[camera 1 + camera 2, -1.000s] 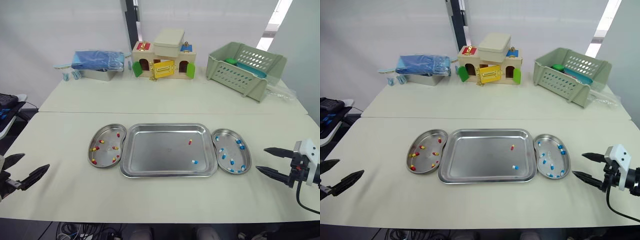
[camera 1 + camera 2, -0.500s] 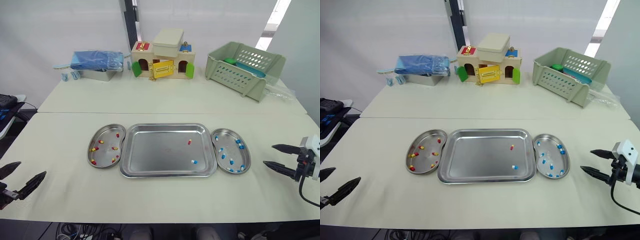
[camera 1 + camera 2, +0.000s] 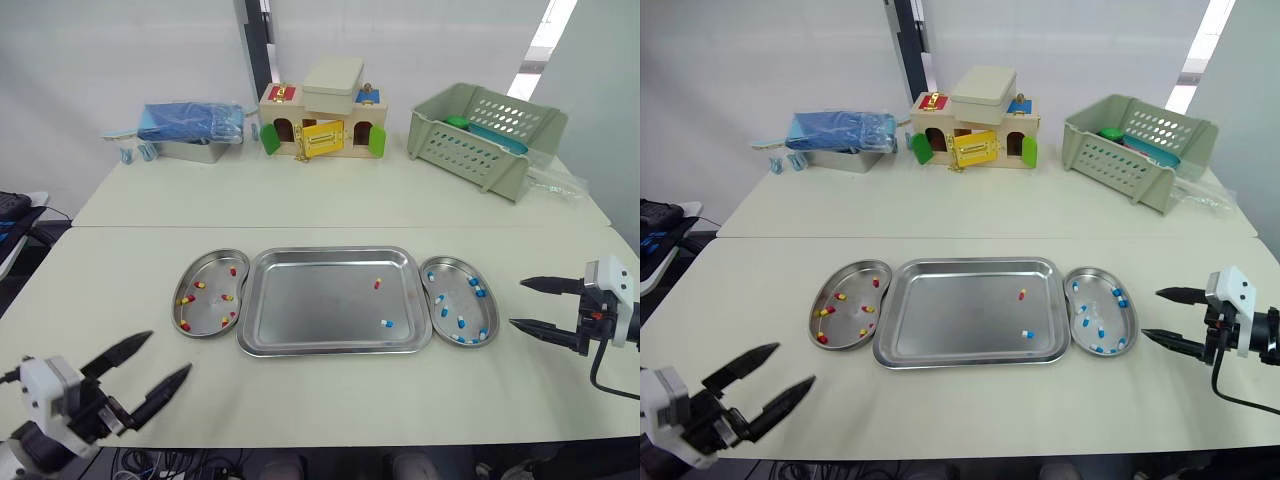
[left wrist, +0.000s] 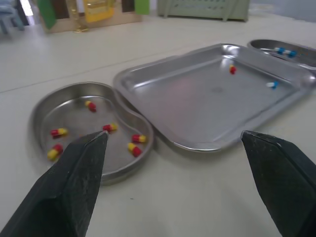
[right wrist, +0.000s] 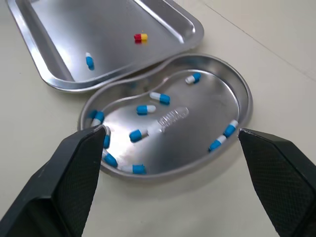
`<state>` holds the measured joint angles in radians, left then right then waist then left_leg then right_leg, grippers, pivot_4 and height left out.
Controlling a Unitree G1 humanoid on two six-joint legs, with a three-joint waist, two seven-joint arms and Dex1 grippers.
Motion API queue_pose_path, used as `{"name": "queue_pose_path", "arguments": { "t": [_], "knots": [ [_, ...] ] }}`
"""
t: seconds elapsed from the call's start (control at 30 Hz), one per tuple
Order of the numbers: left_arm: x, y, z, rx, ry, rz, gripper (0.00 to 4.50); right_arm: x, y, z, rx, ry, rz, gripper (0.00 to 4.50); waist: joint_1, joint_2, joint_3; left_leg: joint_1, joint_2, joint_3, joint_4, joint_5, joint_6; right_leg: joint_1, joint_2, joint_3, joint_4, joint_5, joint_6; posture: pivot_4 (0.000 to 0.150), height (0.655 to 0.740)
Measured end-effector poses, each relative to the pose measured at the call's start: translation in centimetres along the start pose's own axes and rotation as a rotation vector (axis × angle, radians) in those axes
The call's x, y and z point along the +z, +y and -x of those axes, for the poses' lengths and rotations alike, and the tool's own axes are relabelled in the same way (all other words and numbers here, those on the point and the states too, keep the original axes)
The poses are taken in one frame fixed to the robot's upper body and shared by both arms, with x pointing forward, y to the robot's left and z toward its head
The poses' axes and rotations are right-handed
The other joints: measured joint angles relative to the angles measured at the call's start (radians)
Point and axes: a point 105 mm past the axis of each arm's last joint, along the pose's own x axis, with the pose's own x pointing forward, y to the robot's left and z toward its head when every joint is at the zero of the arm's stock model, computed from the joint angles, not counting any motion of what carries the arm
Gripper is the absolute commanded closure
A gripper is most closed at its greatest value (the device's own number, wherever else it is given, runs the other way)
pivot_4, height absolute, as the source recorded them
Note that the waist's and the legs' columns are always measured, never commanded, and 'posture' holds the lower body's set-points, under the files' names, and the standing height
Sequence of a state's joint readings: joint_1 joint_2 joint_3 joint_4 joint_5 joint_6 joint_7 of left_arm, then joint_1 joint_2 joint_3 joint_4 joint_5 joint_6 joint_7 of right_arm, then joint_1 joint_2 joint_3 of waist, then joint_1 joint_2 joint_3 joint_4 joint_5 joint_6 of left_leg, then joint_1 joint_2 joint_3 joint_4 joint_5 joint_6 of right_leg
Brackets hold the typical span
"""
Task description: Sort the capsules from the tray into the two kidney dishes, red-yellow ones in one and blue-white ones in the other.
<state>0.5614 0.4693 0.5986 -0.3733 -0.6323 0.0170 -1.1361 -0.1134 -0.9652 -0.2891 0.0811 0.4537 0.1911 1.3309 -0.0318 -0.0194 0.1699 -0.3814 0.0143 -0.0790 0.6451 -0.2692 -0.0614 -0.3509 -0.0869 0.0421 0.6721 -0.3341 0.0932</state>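
Note:
A steel tray (image 3: pixel 310 300) lies mid-table with one red-yellow capsule (image 3: pixel 377 284) and one blue-white capsule (image 3: pixel 386 322) in its right half. The kidney dish to its left (image 3: pixel 210 310) holds several red-yellow capsules. A matching dish to its right (image 3: pixel 452 262) holds several blue-white capsules. My left gripper (image 3: pixel 168 353) hovers open near the front edge, short of the left dish, with nothing in it. Just right of the right dish, my right gripper (image 3: pixel 517 303) is open and empty. The right wrist view looks onto that dish (image 5: pixel 197 113).
Along the back stand a metal box with a blue packet (image 3: pixel 190 125), a wooden toy house (image 3: pixel 320 120) and a green slotted basket (image 3: pixel 490 135). A seam (image 3: pixel 150 226) crosses the table behind the dishes.
My left gripper has come in from the far left edge, rightward toward the left dish. My right gripper has shifted a little left toward the right dish. Capsules have not moved.

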Motion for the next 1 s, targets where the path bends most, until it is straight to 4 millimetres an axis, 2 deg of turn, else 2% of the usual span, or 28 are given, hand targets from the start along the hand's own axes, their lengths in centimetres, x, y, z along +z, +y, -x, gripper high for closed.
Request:
{"name": "queue_pose_path", "arguments": {
  "t": [0.2, 0.33, 0.43, 0.53, 0.63, 0.77, 0.87, 1.0],
  "knots": [
    [-0.6, -4.7, -1.4, -0.124, -0.085, 0.033, 0.04, 1.4, 1.6, -1.5, 0.095, 0.037, 0.002, 0.00, 0.002, 0.000, 0.000, 0.000, 0.000, 0.000, 0.000, 0.000, 0.000, 0.001, 0.000, -0.001, -0.002, 0.000, 0.000, 0.150, 0.7400],
    [-0.6, -6.6, -1.4, -0.206, -0.123, 0.010, 0.04, 2.4, 2.6, -2.3, 0.167, 0.109, 0.019, 0.00, 0.001, 0.000, 0.000, 0.000, 0.000, 0.000, 0.000, 0.000, 0.000, 0.001, 0.000, -0.001, -0.003, 0.000, 0.000, 0.150, 0.7400],
    [-1.3, -8.4, -1.3, -0.306, -0.132, 0.006, 0.04, 2.9, 4.2, -4.0, 0.229, 0.141, 0.022, 0.00, 0.001, 0.001, 0.000, -0.001, 0.000, -0.001, 0.000, 0.000, 0.000, 0.002, 0.000, -0.001, -0.006, 0.000, 0.000, 0.150, 0.7400],
    [-1.3, -8.8, -1.2, -0.335, -0.151, -0.016, 0.04, 3.7, 5.1, -5.8, 0.204, 0.128, 0.004, 0.00, 0.002, 0.000, 0.000, -0.001, 0.000, -0.001, -0.001, 0.000, 0.000, 0.002, 0.000, -0.002, -0.007, 0.001, 0.001, 0.150, 0.7400],
    [-1.3, -9.0, -1.5, -0.358, -0.181, -0.019, 0.04, 4.5, 7.0, -8.9, 0.216, 0.124, -0.021, 0.00, 0.000, 0.001, 0.000, -0.002, 0.000, -0.002, -0.001, 0.000, 0.000, 0.001, 0.001, -0.001, -0.007, 0.001, 0.001, 0.150, 0.7400],
    [-1.4, -9.0, -1.6, -0.356, -0.200, -0.026, 0.04, 5.2, 6.9, -11.0, 0.148, 0.132, -0.053, 0.00, 0.002, 0.000, 0.000, -0.003, 0.000, -0.002, 0.000, 0.000, 0.000, 0.001, 0.000, -0.001, -0.008, 0.002, 0.001, 0.150, 0.7400],
    [-1.7, -9.1, -1.7, -0.359, -0.199, -0.014, 0.04, 5.2, 7.1, -12.7, 0.118, 0.161, -0.077, 0.00, 0.002, 0.000, 0.000, -0.003, 0.000, -0.002, -0.001, 0.000, 0.000, 0.001, 0.000, -0.002, -0.008, 0.002, 0.001, 0.150, 0.7400],
    [-1.6, -9.1, -1.7, -0.361, -0.202, -0.026, 0.04, 4.0, 7.7, -13.9, 0.096, 0.238, -0.090, 0.00, 0.002, 0.001, 0.000, -0.003, 0.000, -0.002, -0.001, 0.000, 0.000, 0.000, 0.000, -0.002, -0.008, 0.002, 0.001, 0.150, 0.7400]
  ]
}}
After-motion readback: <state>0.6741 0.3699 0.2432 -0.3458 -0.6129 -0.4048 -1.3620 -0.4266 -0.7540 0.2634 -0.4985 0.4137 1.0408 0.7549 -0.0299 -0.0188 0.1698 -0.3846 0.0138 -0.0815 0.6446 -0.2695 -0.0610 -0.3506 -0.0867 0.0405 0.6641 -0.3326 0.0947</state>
